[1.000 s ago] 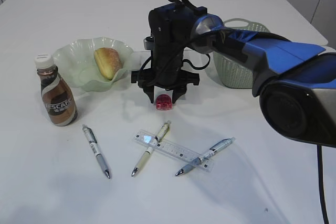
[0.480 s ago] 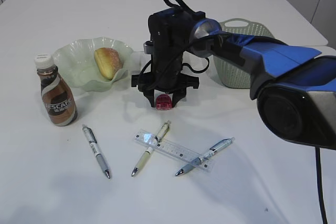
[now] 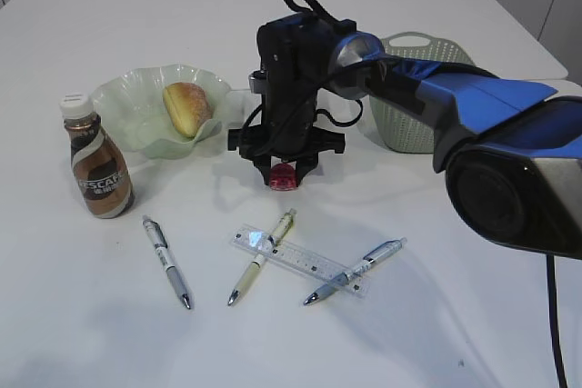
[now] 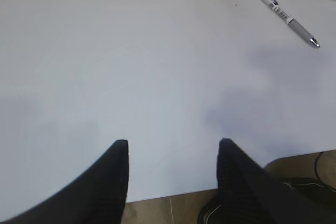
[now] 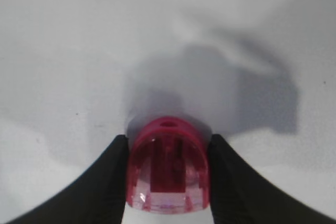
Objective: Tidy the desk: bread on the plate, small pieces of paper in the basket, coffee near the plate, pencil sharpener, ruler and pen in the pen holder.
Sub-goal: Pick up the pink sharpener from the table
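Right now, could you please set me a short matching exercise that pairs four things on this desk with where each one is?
Things:
1. bread
2. coffee
3. pencil sharpener
4. ruler

Places:
A. between the right pincer's fingers
B. on top of two pens
C. in the plate
D. standing left of the plate

Pairs: 1-C, 2-D, 3-A, 4-B

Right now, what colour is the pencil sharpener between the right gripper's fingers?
Translucent pinkish-red pencil sharpener, with a darker red core; clearest in the right wrist view.
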`<state>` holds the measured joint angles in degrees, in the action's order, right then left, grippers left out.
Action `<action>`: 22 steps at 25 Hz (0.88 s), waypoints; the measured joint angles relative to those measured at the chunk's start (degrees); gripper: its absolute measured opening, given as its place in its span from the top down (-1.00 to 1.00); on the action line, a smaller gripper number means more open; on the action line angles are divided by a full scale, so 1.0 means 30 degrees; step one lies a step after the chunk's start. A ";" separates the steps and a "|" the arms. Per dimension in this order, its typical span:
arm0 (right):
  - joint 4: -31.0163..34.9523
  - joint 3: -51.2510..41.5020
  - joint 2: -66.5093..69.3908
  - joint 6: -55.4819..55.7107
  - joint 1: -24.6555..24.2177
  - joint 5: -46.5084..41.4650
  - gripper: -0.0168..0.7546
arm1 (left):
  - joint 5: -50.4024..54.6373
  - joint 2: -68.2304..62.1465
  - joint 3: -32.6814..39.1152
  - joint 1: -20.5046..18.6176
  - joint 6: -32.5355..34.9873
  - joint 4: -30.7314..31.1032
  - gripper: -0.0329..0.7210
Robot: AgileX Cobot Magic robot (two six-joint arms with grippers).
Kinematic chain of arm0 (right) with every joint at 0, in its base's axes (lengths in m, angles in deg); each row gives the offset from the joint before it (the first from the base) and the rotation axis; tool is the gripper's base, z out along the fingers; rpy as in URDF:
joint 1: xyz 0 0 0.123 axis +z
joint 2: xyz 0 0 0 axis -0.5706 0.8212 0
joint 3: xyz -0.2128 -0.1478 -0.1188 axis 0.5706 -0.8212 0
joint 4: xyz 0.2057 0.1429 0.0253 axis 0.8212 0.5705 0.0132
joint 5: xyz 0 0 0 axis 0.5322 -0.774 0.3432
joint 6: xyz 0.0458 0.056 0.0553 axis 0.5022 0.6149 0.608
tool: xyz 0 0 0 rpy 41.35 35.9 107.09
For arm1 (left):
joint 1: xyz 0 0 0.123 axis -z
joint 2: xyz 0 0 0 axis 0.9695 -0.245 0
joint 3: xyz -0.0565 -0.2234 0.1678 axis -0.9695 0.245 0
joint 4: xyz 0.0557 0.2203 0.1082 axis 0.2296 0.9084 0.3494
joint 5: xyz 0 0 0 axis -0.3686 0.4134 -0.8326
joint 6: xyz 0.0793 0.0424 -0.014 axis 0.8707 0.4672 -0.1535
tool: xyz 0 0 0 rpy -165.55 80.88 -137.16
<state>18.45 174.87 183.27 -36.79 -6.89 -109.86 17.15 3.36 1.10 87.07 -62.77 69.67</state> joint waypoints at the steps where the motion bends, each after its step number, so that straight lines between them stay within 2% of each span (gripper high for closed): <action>1: 0.0000 0.0000 0.0000 0.0000 0.0000 0.0000 0.05 | 0.0000 0.0000 0.0000 0.0000 0.0000 0.0070 -0.09; 16: 0.0902 0.0000 -0.0311 -0.1850 0.0000 0.0000 0.07 | 0.0000 0.0000 0.0000 0.0000 0.0000 0.0476 -0.09; 22: 0.0935 0.0000 -0.1205 -0.4002 0.0000 0.0000 0.07 | 0.0000 0.0000 0.0000 0.0000 -0.0018 0.0504 -0.09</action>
<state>21.25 174.87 179.66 -48.80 -6.89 -109.86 17.15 3.36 1.10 87.07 -62.82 71.19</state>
